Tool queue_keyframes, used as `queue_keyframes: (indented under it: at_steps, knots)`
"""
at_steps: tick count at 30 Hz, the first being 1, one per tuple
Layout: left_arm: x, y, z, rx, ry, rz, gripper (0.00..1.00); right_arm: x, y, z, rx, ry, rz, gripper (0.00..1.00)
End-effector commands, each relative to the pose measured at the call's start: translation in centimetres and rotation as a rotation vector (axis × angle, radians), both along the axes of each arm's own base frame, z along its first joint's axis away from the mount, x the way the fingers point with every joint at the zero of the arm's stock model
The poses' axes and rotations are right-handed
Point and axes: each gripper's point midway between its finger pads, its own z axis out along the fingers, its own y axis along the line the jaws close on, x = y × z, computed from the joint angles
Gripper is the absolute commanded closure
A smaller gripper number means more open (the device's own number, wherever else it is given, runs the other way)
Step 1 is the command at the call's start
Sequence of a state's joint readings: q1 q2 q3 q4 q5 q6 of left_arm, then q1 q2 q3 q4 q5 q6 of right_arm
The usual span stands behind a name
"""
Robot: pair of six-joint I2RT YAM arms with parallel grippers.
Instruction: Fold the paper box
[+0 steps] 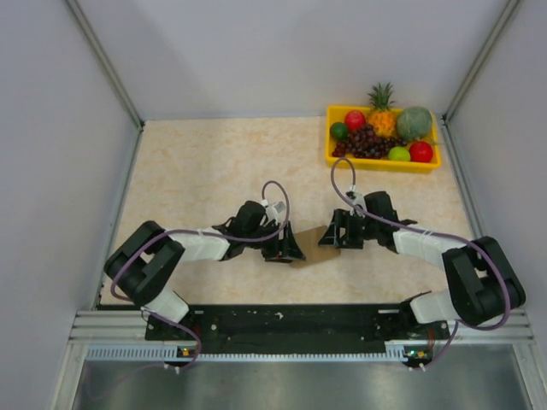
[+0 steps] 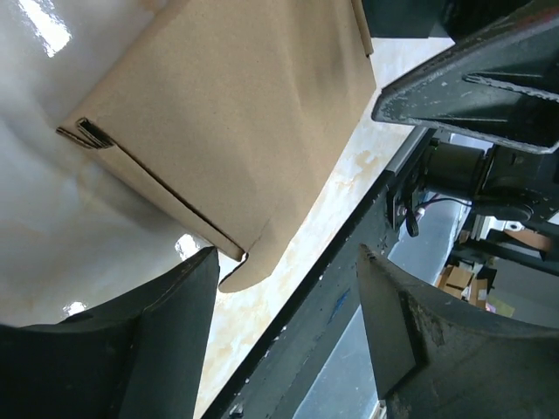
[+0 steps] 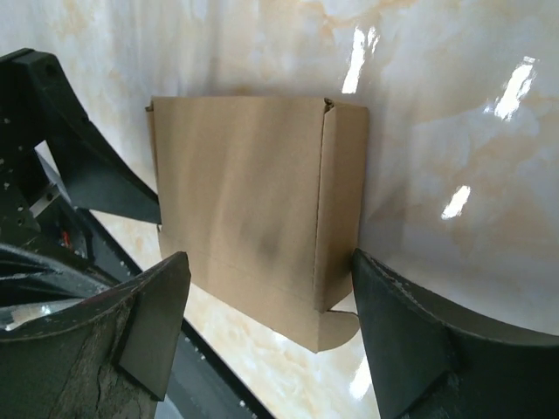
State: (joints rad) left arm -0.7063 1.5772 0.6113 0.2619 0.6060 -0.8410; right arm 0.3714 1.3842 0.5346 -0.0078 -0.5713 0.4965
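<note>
The paper box (image 1: 313, 248) is a small brown cardboard box lying on the marble table between my two grippers. In the left wrist view the box (image 2: 236, 113) fills the upper left, with a rounded flap poking out beside my lower left fingertip (image 2: 196, 275). My left gripper (image 2: 286, 257) is open with nothing between its fingers, just left of the box (image 1: 289, 249). My right gripper (image 3: 271, 257) is open and straddles the box's near end (image 3: 253, 218). Its right finger (image 3: 384, 297) is right against the box's side, and its left finger stands apart from the box. In the top view the right gripper (image 1: 335, 237) is at the box's right.
A yellow fruit tray (image 1: 385, 164) with a pineapple, grapes and other fruit stands at the back right. White walls close the table on three sides. The black rail (image 1: 291, 323) holding the arm bases runs along the near edge.
</note>
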Motion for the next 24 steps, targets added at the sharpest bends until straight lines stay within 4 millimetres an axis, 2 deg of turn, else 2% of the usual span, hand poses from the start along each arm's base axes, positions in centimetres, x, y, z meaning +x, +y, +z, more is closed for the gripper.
queue_keyframes:
  at_steps: [1,4,5,7,8,10,13,15,17,18,20,22,23,24]
  knots:
    - [0.7,-0.9,3.3,-0.08,-0.088,-0.019,0.32,-0.6,1.6,3.0,0.113,-0.028,0.027,0.26]
    - [0.6,0.1,2.7,0.014,-0.127,-0.033,0.31,-0.8,1.4,3.1,0.114,0.002,-0.006,0.27]
    - [0.9,0.8,2.0,0.07,-0.143,-0.01,0.31,-0.8,1.4,3.2,0.116,0.007,-0.016,0.27]
    - [0.3,2.6,1.2,0.163,-0.161,-0.015,0.31,-0.5,1.0,2.8,0.097,0.032,-0.069,0.27]
    - [1.0,3.6,0.8,0.223,-0.195,0.028,0.3,-0.2,0.8,2.9,0.097,0.041,-0.105,0.26]
    - [0.8,5.2,1.1,0.284,-0.231,0.035,0.3,0.8,-0.4,2.4,0.062,0.031,-0.198,0.25]
    - [0.9,6.3,2.2,0.322,-0.285,0.042,0.29,1.0,-2.6,1.2,0.003,0.082,-0.318,0.22]
    - [1.1,5.7,4.1,0.306,-0.385,0.0,0.27,0.6,-3.5,0.6,0.01,0.105,-0.356,0.21]
    - [0.6,4.7,4.9,0.328,-0.493,-0.102,0.24,0.2,-3.6,1.1,0.03,0.097,-0.375,0.21]
    - [1.2,3.8,6.3,0.337,-0.557,-0.114,0.24,-0.4,-3.8,0.7,0.034,0.114,-0.382,0.21]
    - [1.0,2.4,6.5,0.359,-0.641,-0.202,0.24,-0.8,-3.6,1.5,0.077,0.12,-0.409,0.21]
    - [2.0,0.9,7.8,0.324,-0.709,-0.205,0.25,-1.6,-3.6,1.3,0.106,0.14,-0.423,0.23]
    - [2.3,0.4,7.6,0.325,-0.709,-0.213,0.26,-1.9,-3.3,2.0,0.157,0.152,-0.442,0.24]
    - [2.9,-0.3,8.6,0.305,-0.733,-0.217,0.28,-2.1,-3.0,1.8,0.203,0.141,-0.443,0.25]
